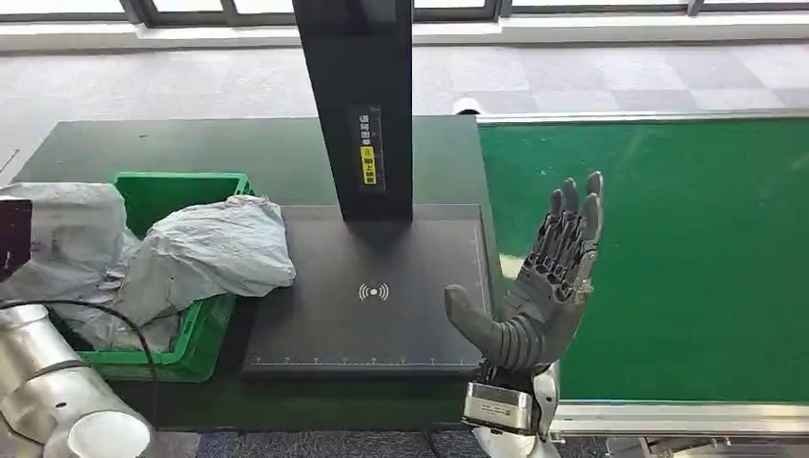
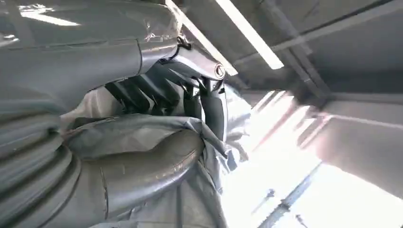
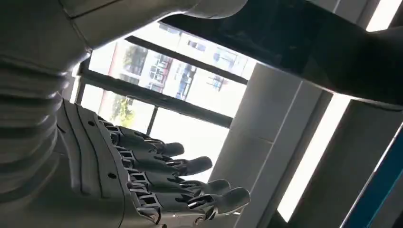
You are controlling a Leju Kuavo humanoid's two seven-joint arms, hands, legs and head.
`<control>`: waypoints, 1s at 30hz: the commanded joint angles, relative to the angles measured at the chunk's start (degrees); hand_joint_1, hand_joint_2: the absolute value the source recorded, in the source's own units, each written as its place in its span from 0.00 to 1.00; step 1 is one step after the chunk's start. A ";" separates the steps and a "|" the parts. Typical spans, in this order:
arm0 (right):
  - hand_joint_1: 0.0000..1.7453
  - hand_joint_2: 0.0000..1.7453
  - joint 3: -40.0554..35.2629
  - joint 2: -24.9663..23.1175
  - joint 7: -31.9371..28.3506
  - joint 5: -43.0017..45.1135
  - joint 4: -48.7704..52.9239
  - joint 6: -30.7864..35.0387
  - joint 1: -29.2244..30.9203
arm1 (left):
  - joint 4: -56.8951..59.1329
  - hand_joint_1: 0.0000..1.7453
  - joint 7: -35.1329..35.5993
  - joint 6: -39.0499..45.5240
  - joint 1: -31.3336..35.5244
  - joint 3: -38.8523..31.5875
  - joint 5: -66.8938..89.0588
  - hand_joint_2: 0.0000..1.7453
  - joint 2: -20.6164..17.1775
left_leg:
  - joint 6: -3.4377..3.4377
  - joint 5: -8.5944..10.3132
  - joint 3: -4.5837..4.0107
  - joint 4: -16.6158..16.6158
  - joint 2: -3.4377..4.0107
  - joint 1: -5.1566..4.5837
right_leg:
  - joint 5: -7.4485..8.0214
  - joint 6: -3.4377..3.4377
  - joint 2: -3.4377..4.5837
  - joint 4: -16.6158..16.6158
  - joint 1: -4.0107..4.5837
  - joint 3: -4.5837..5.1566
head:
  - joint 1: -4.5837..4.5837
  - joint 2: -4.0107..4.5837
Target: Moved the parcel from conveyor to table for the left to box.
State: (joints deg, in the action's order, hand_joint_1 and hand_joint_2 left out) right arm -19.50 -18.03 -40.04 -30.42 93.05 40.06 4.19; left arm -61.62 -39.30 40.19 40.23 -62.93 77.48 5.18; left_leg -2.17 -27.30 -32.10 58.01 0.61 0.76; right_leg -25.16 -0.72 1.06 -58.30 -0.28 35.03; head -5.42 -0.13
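- The left hand (image 2: 157, 133) grips a grey parcel (image 2: 199, 190): its thick thumb presses across the crinkled wrap, the dark fingers (image 2: 190, 102) curl over the other side, and the plastic bunches between them.
- The right hand (image 1: 541, 286) holds nothing; its fingers (image 1: 570, 224) are straight and spread, the thumb out to the side, raised at the edge of the green conveyor (image 1: 687, 267).
- More grey parcels (image 1: 210, 250) lie heaped in the green box (image 1: 181, 191), well apart from the right hand's fingers, beyond the dark scanner pad (image 1: 372, 286).

A crumpled grey plastic mailer parcel (image 1: 215, 253) lies slumped over the right rim of the green plastic crate (image 1: 181, 191), at about nine o'clock from the black scanner pad (image 1: 382, 315).
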 commanded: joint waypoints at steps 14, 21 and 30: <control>0.00 1.00 -2.25 -1.97 0.04 -1.00 -2.99 -0.06 -3.40 | 6.27 1.00 0.50 -0.19 4.29 -7.46 0.11 1.00 0.31 | 0.11 0.11 0.07 -0.14 -0.38 0.01 | 0.02 0.06 -0.45 0.20 -0.11 -0.24 | 0.02 0.00; 0.00 1.00 -2.18 -1.97 0.04 -0.56 -3.33 -0.06 -3.21 | 6.98 1.00 0.79 -0.19 4.14 -6.53 0.72 1.00 0.60 | 0.08 0.11 0.00 -0.03 -0.36 0.02 | 0.02 0.06 -0.42 0.10 -0.12 -0.17 | 0.02 0.00; 0.00 1.00 -2.24 -1.97 0.04 -0.97 -3.53 -0.06 -3.16 | 4.92 1.00 0.02 -0.19 3.76 -4.60 0.13 1.00 2.22 | 0.10 0.11 0.02 -0.07 -0.40 0.03 | 0.02 0.06 -0.46 0.15 -0.10 -0.19 | 0.02 0.00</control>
State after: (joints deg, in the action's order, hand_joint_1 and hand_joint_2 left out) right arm -20.28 -17.99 -40.04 -31.61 92.17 40.06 4.28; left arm -57.68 -39.28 40.19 41.65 -65.55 77.88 6.10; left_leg -2.14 -27.21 -32.19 58.09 0.43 0.77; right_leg -25.08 -0.66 0.85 -58.28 -0.42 35.01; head -5.40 -0.13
